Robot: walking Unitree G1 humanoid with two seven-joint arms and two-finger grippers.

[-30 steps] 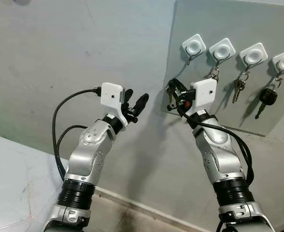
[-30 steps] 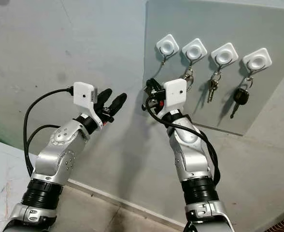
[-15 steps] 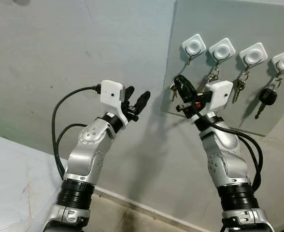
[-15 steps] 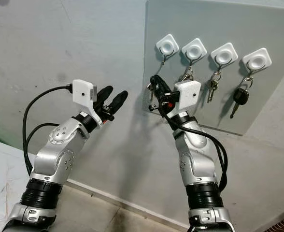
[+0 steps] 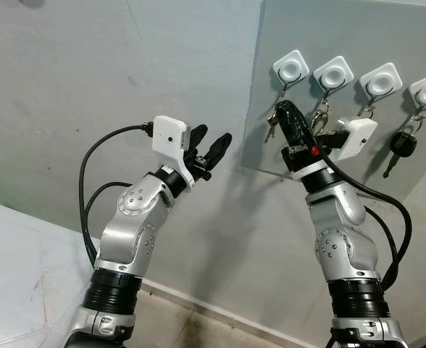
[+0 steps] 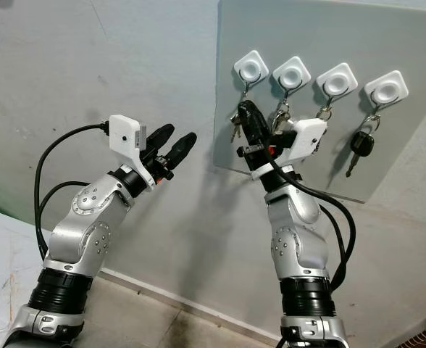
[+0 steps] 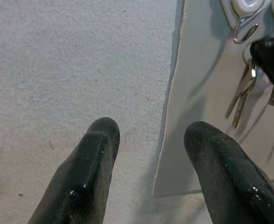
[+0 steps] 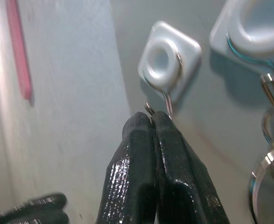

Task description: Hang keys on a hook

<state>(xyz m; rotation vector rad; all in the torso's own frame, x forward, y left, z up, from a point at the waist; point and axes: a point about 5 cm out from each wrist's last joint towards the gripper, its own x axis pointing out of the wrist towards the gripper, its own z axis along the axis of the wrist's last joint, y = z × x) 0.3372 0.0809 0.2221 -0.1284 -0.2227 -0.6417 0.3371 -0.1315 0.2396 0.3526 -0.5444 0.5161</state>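
Right now, head views: right gripper [image 5: 284,112] is up at the grey board [image 5: 343,43], fingers pinched on a bunch of keys [image 5: 272,131] that dangles just below the leftmost hook [image 5: 291,70], the bare one; the other 3 hooks carry keys already. Left gripper [image 5: 209,148] hovers beside the board edge, fingers apart, holding nothing. Left wrist view: keys [image 7: 242,91] hang under the wire hook [image 7: 245,28], long axis downward. Right wrist view: fingertips [image 8: 148,122] pressed together, hook [image 8: 167,65] just above and ahead, so ring needs to go up and over – right arm nearer

Head stereo; wrist close-ups, perhaps overlapping hooks [image 8: 168,58]
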